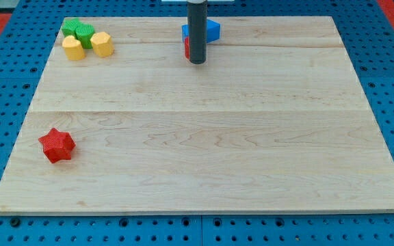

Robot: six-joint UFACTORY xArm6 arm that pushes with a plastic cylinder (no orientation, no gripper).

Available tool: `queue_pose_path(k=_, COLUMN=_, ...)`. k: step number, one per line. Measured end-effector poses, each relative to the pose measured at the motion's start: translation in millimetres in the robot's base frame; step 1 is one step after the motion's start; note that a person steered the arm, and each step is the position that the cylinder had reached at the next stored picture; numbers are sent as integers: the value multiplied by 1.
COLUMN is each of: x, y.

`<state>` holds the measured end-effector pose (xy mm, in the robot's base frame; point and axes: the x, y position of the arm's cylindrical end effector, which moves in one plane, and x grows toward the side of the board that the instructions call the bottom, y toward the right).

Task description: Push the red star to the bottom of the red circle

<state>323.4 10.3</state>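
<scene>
The red star point(57, 145) lies near the view's left edge of the wooden board, toward the bottom. The red circle point(186, 46) is at the view's top centre; only a thin sliver of it shows left of the dark rod. My tip point(197, 61) rests on the board right in front of the red circle, at its near side, far from the red star. A blue block point(211, 30), shape unclear, sits just behind the rod, touching or close to the red circle.
At the view's top left a cluster: two green blocks point(78, 30), a yellow block point(74, 48) and a yellow hexagon-like block point(102, 44). The wooden board point(204, 157) lies on a blue perforated table point(5, 102).
</scene>
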Motion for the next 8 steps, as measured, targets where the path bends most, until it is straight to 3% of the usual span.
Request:
queue_pose_path(k=1, x=81, y=49)
queue_pose_path(k=2, x=144, y=57)
queue_pose_path(k=4, x=264, y=22)
queue_pose_path(k=5, x=295, y=-5)
queue_pose_path(k=6, x=295, y=-45)
queue_pose_path(k=8, x=269, y=-252)
